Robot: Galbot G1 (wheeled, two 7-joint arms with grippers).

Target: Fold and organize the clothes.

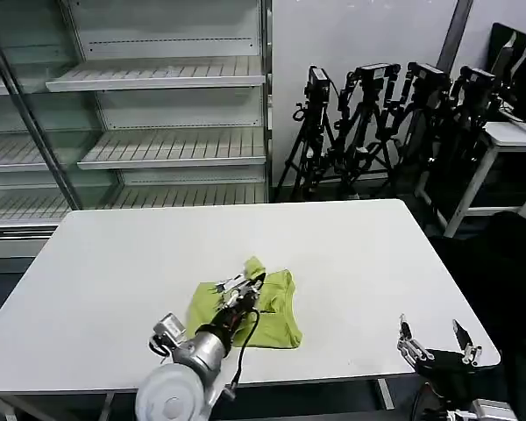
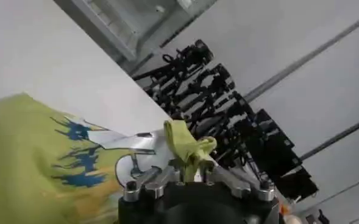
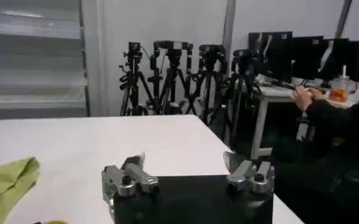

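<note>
We judge a fold underway: left gripper (image 1: 245,285), lower centre, pinches the shirt (image 1: 276,311); next, carry it across. Right gripper (image 1: 438,346), lower right, waits open, empty.

The left gripper (image 2: 190,165) has its jaws pinching a fold of the yellow-green shirt (image 2: 27,158), blue print showing, above the white tabletop (image 2: 39,55); tripods (image 2: 216,103) stand behind.
</note>
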